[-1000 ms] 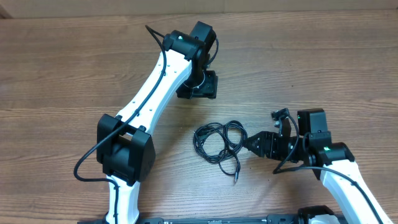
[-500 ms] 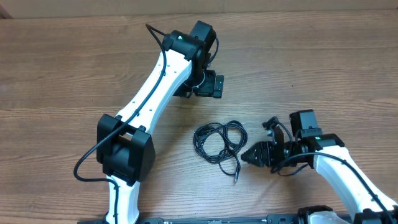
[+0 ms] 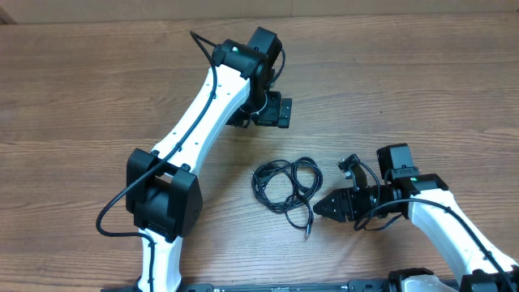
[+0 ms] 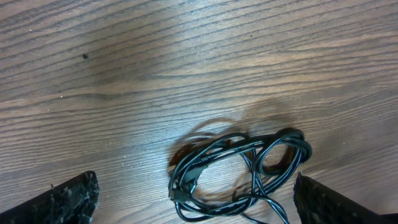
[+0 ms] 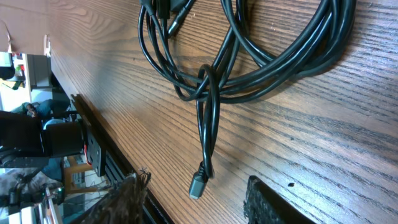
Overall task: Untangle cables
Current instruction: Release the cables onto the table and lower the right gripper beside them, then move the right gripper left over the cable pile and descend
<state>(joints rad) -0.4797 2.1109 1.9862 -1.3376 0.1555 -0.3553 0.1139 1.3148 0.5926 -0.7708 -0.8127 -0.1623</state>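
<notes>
The cables (image 3: 285, 185) lie as one small tangle flat on the bench (image 3: 97, 97), a little right of centre and toward the near side, between the two arms. Several loops overlap. One strand leaves the bundle at its near edge and ends in a plug (image 3: 308, 234) that rests alone on the wood. In the right wrist view that strand twists round another a little way back from the plug. The free end therefore looks like the natural place to begin, since pulling it should feed the loops out rather than tighten them, though that is only a judgement.

The right claw (image 3: 319, 207) sits low, just right of the tangle, its tip pointed left at the trailing strand. Its jaws stand partly apart with nothing between them, and the plug lies just ahead of the gap, untouched. The stance reads as lining up for a pinch on the free end.

The left claw (image 3: 266, 112) hangs beyond the far side of the bundle, well apart from it, jaws spread wide and holding nothing. From its own camera most of the tangle shows between the two fingers (image 4: 62, 199). It seems placed high and open so it can come down and pin or lift a loop while the other arm pulls. No strand is gripped yet, so the untangling looks barely begun
</notes>
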